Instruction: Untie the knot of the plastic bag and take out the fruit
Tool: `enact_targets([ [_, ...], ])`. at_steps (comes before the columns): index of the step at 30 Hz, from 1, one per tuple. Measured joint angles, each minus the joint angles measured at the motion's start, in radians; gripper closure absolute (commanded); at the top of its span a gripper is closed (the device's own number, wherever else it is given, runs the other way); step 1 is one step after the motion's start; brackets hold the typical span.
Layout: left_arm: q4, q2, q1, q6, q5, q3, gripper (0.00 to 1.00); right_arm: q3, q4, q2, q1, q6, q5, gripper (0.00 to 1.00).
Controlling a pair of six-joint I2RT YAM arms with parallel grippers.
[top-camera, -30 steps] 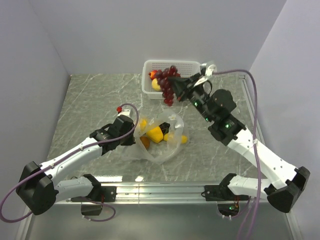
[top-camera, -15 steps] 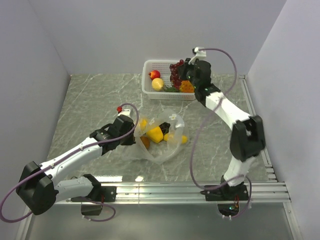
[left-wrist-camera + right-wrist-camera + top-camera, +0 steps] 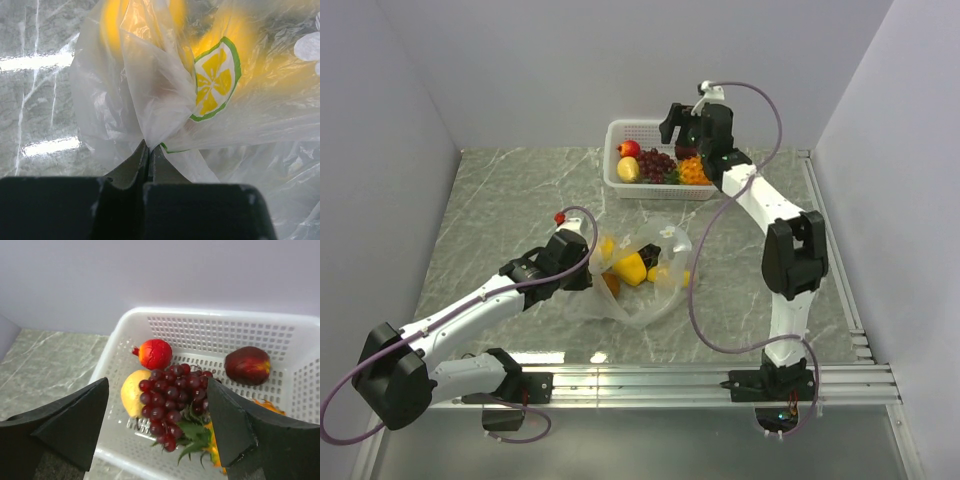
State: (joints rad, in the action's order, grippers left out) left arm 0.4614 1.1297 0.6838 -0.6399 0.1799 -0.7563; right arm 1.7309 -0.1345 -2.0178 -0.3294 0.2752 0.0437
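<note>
- Over the white basket, the right gripper now gapes empty; the grape bunch it carried a second ago lies inside.
- Mid-table, the left gripper stays pinched on the plastic bag.
- Through the crinkled film, the fruit still bagged shows only as yellow blurs.
- Grey-green marbled table, pale lilac walls.

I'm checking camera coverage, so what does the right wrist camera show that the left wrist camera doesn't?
Only the right wrist view: the open right gripper above a white basket holding grapes and a red fruit. Only the left wrist view: the left gripper shut on a fold of the plastic bag, with a lemon-slice print and blurred yellow fruit behind it. Both: the grey marble table.
</note>
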Motion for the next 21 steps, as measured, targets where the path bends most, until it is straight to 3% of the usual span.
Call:
enact_targets([
  [8, -0.008, 0.0, 0.0, 0.0, 0.0, 0.0, 0.99, -0.101, 0.203, 0.356, -0.087, -0.128, -0.008, 0.29],
  [15, -0.008, -0.003, 0.0, 0.0, 0.001, 0.0, 0.99, -0.29, 0.293, 0.683, -0.418, -0.217, -0.031, 0.36],
  [21, -0.008, -0.009, 0.0, -0.001, 0.003, 0.0, 0.98, -0.477, 0.356, 0.74, -0.591, -0.221, -0.005, 0.39],
])
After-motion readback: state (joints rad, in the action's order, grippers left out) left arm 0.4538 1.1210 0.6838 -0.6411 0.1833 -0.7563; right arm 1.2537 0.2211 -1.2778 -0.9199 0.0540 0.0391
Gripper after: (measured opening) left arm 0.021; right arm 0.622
